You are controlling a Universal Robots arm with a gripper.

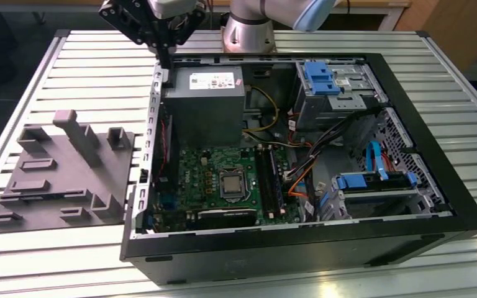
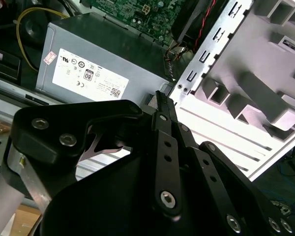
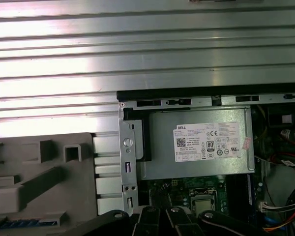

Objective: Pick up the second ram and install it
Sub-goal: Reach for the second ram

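My gripper [image 1: 166, 62] hangs over the back corner of the open computer case [image 1: 437, 205], at the exterior view's left, just above the grey power supply [image 1: 204, 93]. Its black fingers [image 2: 163, 113] meet at the tip, shut, and I see nothing between them. On the green motherboard [image 1: 213, 171], long dark strips stand in the memory slots [image 1: 270, 177]. I cannot tell which of them is the second ram. The grey holder tray [image 1: 64, 174] lies beside the case, and a thin bluish strip [image 3: 19, 223] shows along its edge in the first wrist view.
The case lies on a slatted metal table [image 1: 81, 68]. Blue drive brackets [image 1: 322, 77] and orange and black cables [image 1: 300, 183] fill the case's far side. The arm's base [image 1: 251, 34] stands behind the case. Tall grey blocks [image 1: 77, 133] rise from the tray.
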